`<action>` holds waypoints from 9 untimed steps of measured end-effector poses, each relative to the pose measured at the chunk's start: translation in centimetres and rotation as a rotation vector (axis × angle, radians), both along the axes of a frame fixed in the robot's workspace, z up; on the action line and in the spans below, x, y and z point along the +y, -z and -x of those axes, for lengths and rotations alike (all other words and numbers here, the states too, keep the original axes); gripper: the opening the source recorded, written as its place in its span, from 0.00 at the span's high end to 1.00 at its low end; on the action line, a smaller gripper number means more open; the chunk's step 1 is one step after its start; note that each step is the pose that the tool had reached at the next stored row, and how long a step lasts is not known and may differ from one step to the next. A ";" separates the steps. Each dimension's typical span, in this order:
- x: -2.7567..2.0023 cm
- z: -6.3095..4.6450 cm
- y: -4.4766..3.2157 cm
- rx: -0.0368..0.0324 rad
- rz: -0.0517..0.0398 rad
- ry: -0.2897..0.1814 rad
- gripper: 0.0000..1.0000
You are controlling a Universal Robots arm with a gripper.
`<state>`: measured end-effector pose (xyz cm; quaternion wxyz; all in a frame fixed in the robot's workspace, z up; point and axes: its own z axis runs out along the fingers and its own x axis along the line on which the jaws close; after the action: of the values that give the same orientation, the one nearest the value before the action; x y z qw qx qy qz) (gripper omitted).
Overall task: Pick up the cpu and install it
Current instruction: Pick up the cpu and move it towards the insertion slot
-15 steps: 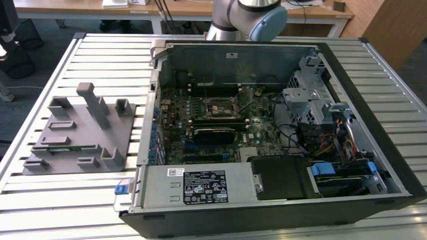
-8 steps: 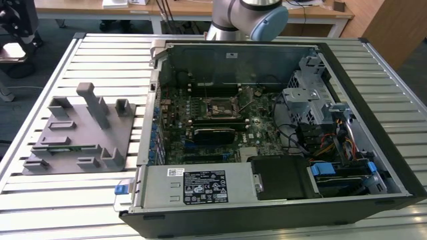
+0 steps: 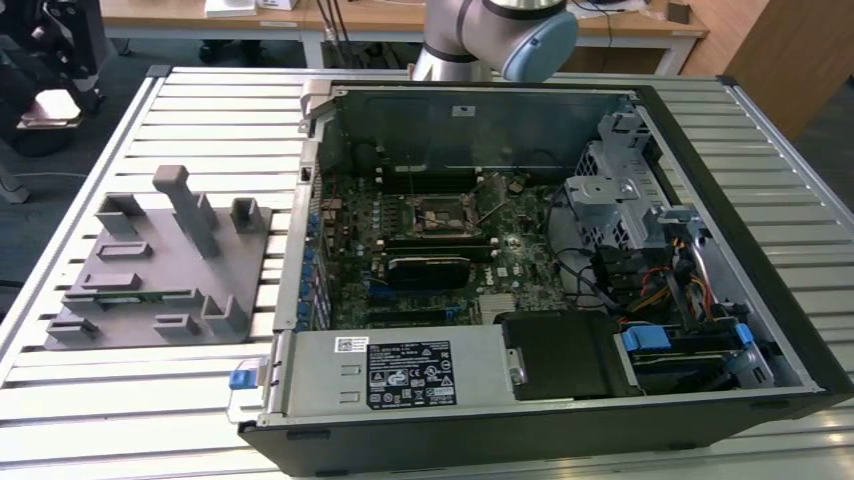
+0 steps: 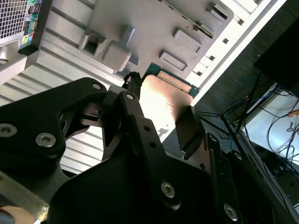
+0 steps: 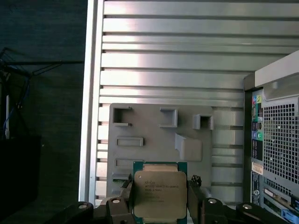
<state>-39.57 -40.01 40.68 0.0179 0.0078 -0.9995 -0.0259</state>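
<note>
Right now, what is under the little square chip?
Below the cpu lies the grey fixture tray on the slatted table. The chip hides the tray part directly beneath it.

The slatted metal table [image 3: 120, 400] bears a grey fixture tray [image 3: 150, 268] and open computer case [image 3: 534, 426].

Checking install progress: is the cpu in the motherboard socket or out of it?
Out. The gripper holds the cpu over the grey fixture tray, outside the computer case.
</note>
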 end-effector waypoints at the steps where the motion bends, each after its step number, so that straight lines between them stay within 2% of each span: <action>1: 0.00 -0.1 0.03 -0.0001 -0.0005 0.000 0.46; 9: 0.00 -1.6 0.21 0.0000 -0.0020 0.000 0.46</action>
<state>-37.97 -40.01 40.48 0.0179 0.0078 -0.9994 -0.0269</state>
